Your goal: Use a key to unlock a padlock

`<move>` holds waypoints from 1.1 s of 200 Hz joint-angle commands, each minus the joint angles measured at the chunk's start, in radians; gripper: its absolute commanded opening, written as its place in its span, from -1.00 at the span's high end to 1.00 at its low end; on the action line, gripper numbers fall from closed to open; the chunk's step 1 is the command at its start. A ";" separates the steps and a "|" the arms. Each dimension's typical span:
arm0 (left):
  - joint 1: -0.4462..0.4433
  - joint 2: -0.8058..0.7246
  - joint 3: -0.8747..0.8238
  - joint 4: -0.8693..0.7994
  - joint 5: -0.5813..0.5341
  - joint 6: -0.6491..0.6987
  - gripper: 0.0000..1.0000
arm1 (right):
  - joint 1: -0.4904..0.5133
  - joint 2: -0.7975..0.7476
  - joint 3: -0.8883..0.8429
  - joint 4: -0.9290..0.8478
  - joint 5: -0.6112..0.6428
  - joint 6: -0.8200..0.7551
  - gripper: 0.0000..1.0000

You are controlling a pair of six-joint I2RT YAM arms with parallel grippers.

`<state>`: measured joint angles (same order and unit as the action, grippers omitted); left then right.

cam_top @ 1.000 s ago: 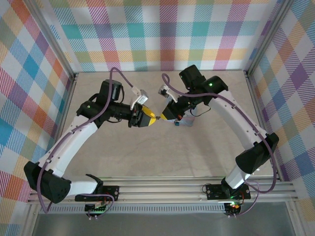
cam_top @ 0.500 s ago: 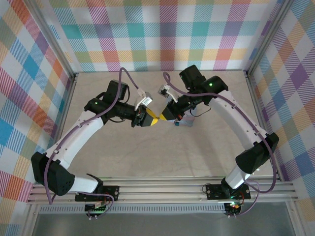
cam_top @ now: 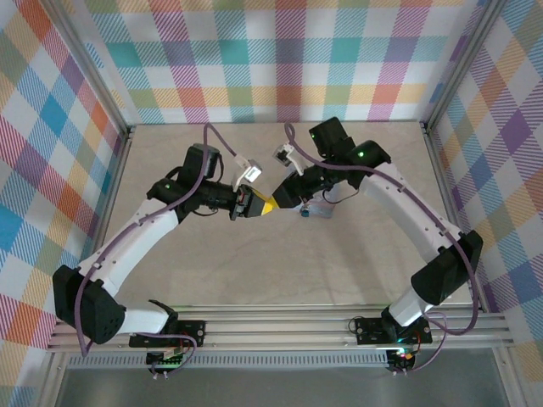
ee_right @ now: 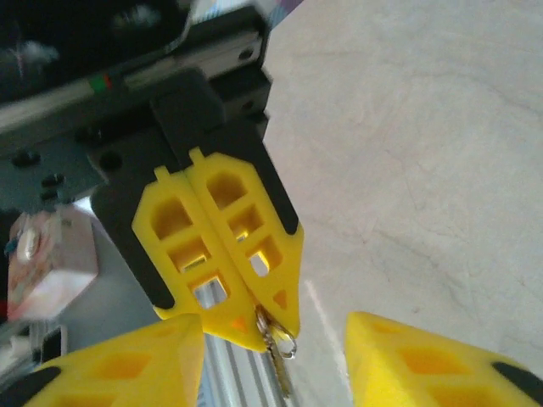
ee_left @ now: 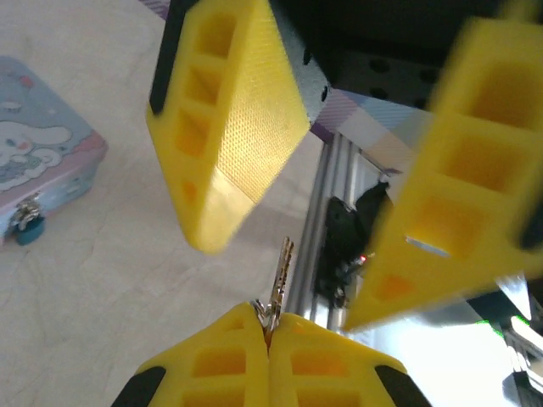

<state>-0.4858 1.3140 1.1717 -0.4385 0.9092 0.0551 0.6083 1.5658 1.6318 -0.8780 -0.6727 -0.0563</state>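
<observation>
**Key pinched in the left gripper, right gripper spread around it**

The left gripper (ee_left: 269,332) has its yellow fingertips pressed together on the head end of the key (ee_left: 279,275). The thin metal blade sticks straight out past the tips. In the right wrist view the same closed pair points toward the camera, with the key and a small ring (ee_right: 286,345) hanging at the tips. The right gripper (cam_top: 282,197) faces the left one tip to tip above the middle of the table (ee_left: 102,314). Its fingers (ee_right: 433,366) stand well apart, one on each side of the key, and as far as the views show they touch neither the key nor the left fingertips. The padlock (ee_left: 28,225), small and dark blue, sits against the edge of the pale blue cartoon-printed box (ee_left: 47,148). The box lies flat on the table, off to one side of the key. From above, the box is just beside the right gripper, on the side away from the left gripper
</observation>
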 commanded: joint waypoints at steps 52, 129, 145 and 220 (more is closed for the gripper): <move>0.002 -0.039 -0.244 0.701 -0.192 -0.686 1.00 | -0.068 -0.132 -0.312 0.663 0.067 0.743 -0.12; 0.003 -0.055 -0.253 0.716 -0.185 -0.743 1.00 | -0.067 -0.131 -0.441 0.810 0.031 0.914 0.32; 0.004 -0.063 -0.258 0.699 -0.191 -0.733 1.00 | -0.066 -0.138 -0.454 0.828 0.018 0.914 0.75; 0.006 -0.075 -0.163 0.408 -0.182 -0.548 0.60 | -0.066 -0.182 -0.416 0.707 -0.013 0.614 1.00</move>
<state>-0.4820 1.2793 0.9520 0.1047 0.7353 -0.5911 0.5388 1.4300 1.1770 -0.0883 -0.6701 0.7303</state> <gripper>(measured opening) 0.087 0.051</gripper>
